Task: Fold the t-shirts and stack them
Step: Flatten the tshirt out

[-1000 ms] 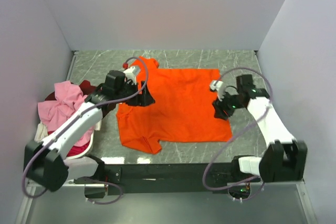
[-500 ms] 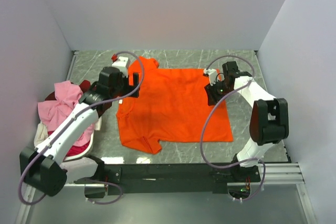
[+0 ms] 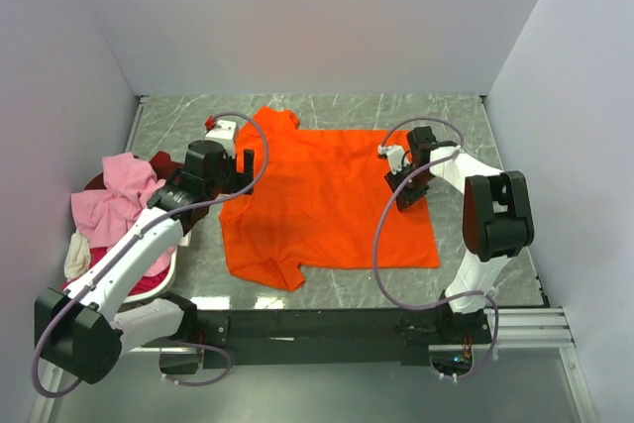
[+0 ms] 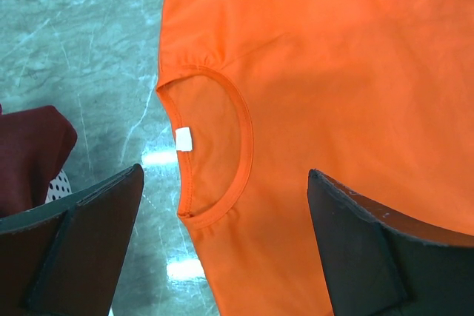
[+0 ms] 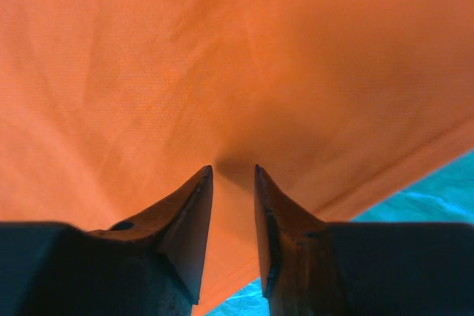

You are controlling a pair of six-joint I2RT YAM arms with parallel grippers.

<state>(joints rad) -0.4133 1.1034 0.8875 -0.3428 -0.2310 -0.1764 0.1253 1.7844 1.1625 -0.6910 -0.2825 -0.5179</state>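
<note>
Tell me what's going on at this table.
Two robot arms are working on an orange t-shirt spread flat on the table. The right claw is closing over the fabric near its hem. The left claw hangs wide open above the collar. A pink shirt waits bunched up at the left.

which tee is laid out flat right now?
The orange t-shirt: it is spread flat in the middle of the table, with its collar and white neck label showing. The pink t-shirt and the dark red garment lie bunched in a heap at the left edge.
</note>
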